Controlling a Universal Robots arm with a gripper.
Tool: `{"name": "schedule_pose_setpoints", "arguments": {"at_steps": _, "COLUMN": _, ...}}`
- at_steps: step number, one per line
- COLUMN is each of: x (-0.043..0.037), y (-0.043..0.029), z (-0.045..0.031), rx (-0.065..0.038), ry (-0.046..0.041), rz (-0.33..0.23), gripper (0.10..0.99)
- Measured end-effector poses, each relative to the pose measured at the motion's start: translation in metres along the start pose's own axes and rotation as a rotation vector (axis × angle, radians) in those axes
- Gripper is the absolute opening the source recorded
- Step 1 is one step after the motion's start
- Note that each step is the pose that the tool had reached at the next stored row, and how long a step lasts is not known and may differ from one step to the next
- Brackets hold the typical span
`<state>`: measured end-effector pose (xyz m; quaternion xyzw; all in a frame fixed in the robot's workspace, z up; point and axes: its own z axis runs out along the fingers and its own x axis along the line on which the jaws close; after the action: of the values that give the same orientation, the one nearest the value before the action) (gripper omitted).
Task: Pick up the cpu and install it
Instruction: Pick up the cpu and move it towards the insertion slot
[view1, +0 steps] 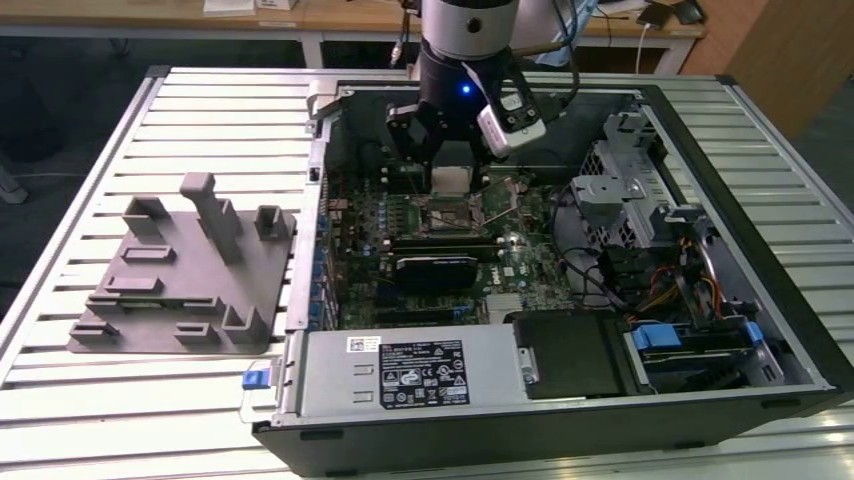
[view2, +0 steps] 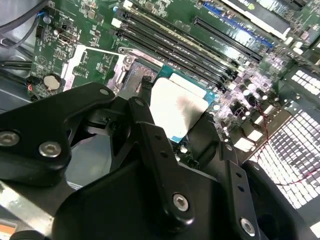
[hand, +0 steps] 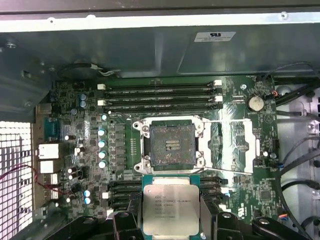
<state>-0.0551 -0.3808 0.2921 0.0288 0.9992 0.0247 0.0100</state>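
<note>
exterior view: an open computer case (view1: 747, 330) lies open side up on a slatted metal table (view1: 80, 400), taking up the middle of the frame and the exterior view's right. the arm (view1: 467, 40) enters at the top middle of the frame and reaches into the case, with its gripper (view1: 451, 188) over the upper part of the green motherboard (view1: 534, 250). between the black fingers sits the cpu (view1: 451, 178), a pale square held clear of the board, just above the socket (view1: 461, 212). a grey fixture (view1: 174, 270) rests on the table at the exterior view's left, well apart from the case. second wrist view: seen from behind the gripper's black linkage, two fingers (view2: 150, 130) press on opposite edges of the cpu (view2: 177, 107), closed only as far as the chip's width. its silver top faces the camera, with a thin green rim along one side. the socket (view2: 135, 70) and the memory slots (view2: 200, 45) lie beyond it. first wrist view: the cpu (hand: 170, 210) is clamped between the fingers (hand: 125, 222), silver top showing, near the camera. the socket (hand: 172, 145) beyond it is empty, its metal frame swung open, and the chip is not seated in it. memory slots (hand: 160, 95) run across the board past the socket.
</note>
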Motion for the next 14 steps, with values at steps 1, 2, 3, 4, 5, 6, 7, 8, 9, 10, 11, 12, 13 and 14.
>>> {"name": "schedule_pose_setpoints", "arguments": {"at_steps": 1, "x": 0.0000, "y": 0.0011, "z": 0.0014, "rx": 0.000, "ry": 0.0000, "rz": -0.001, "gripper": 0.541}}
{"name": "schedule_pose_setpoints", "arguments": {"at_steps": 2, "x": 0.0000, "y": 0.0022, "z": 0.0029, "rx": 0.000, "ry": 0.0000, "rz": -0.001, "gripper": 0.541}}
{"name": "schedule_pose_setpoints", "arguments": {"at_steps": 3, "x": 0.0000, "y": 0.0034, "z": 0.0042, "rx": 0.000, "ry": 0.0001, "rz": -0.002, "gripper": 0.541}}
{"name": "schedule_pose_setpoints", "arguments": {"at_steps": 4, "x": 0.0000, "y": 0.0045, "z": 0.0055, "rx": 0.000, "ry": 0.0001, "rz": -0.002, "gripper": 0.541}}
{"name": "schedule_pose_setpoints", "arguments": {"at_steps": 5, "x": 0.0000, "y": 0.0056, "z": 0.0068, "rx": 0.000, "ry": 0.0002, "rz": -0.003, "gripper": 0.541}}
{"name": "schedule_pose_setpoints", "arguments": {"at_steps": 6, "x": 0.0000, "y": 0.0069, "z": 0.0081, "rx": 0.000, "ry": 0.0002, "rz": -0.004, "gripper": 0.541}}
{"name": "schedule_pose_setpoints", "arguments": {"at_steps": 7, "x": 0.0001, "y": 0.0082, "z": 0.0093, "rx": 0.000, "ry": 0.0002, "rz": -0.004, "gripper": 0.541}}
{"name": "schedule_pose_setpoints", "arguments": {"at_steps": 8, "x": 0.0001, "y": 0.0093, "z": 0.0105, "rx": 0.000, "ry": 0.0003, "rz": -0.005, "gripper": 0.541}}
{"name": "schedule_pose_setpoints", "arguments": {"at_steps": 9, "x": 0.0002, "y": 0.0103, "z": 0.0119, "rx": 0.000, "ry": 0.0003, "rz": -0.006, "gripper": 0.541}}
{"name": "schedule_pose_setpoints", "arguments": {"at_steps": 10, "x": 0.0002, "y": 0.0112, "z": 0.0133, "rx": 0.000, "ry": 0.0003, "rz": -0.006, "gripper": 0.541}}
{"name": "schedule_pose_setpoints", "arguments": {"at_steps": 11, "x": 0.0002, "y": 0.0120, "z": 0.0149, "rx": 0.000, "ry": 0.0002, "rz": -0.007, "gripper": 0.541}}
{"name": "schedule_pose_setpoints", "arguments": {"at_steps": 12, "x": 0.0002, "y": 0.0128, "z": 0.0163, "rx": 0.000, "ry": 0.0003, "rz": -0.008, "gripper": 0.541}}
{"name": "schedule_pose_setpoints", "arguments": {"at_steps": 13, "x": 0.0003, "y": 0.0137, "z": 0.0178, "rx": 0.000, "ry": 0.0004, "rz": -0.008, "gripper": 0.541}}
{"name": "schedule_pose_setpoints", "arguments": {"at_steps": 14, "x": 0.0002, "y": 0.0146, "z": 0.0192, "rx": 0.000, "ry": 0.0005, "rz": -0.009, "gripper": 0.541}}
